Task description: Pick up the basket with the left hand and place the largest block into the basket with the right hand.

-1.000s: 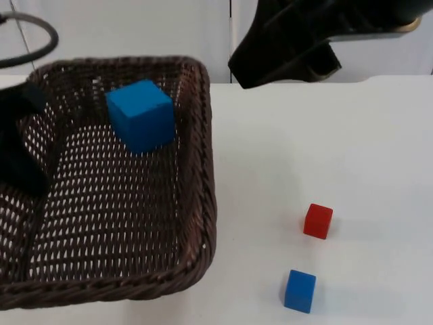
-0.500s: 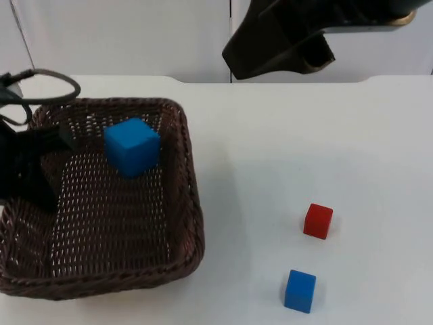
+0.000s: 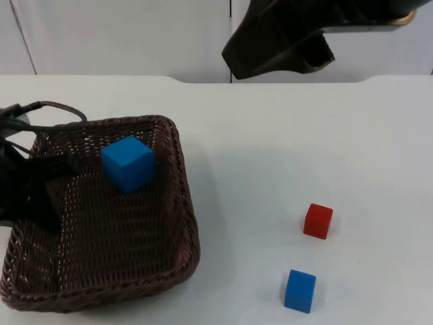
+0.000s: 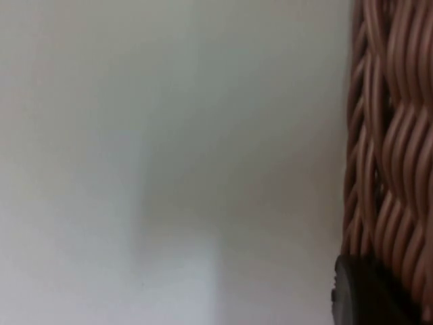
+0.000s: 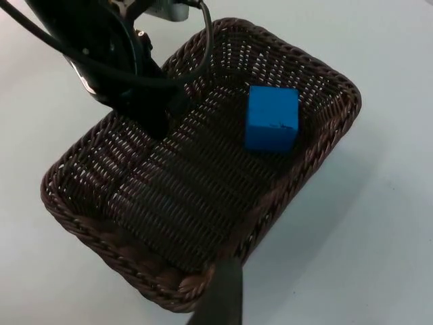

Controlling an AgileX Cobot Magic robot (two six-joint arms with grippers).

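Note:
The brown wicker basket (image 3: 184,203) sits low at the table's left, and my left gripper (image 3: 44,196) is shut on its left rim. The largest block, a big blue cube (image 3: 127,162), lies inside near the far wall. In the right wrist view the same cube (image 5: 272,116) rests in the basket (image 5: 101,223), with the left gripper (image 5: 154,116) clamped on the rim. The left wrist view has the wicker rim (image 4: 389,162) close up beside a black fingertip (image 4: 365,294). My right gripper (image 3: 247,61) hangs high over the table's far side, right of the basket.
A small red block (image 3: 318,221) and a small blue block (image 3: 300,290) lie on the white table (image 3: 270,169) at the front right, well apart from the basket. The grey partition wall (image 3: 135,34) closes the far edge.
The basket with the big blue block has sunk away from the camera toward the table, held by the left gripper. The right arm has hardly moved.

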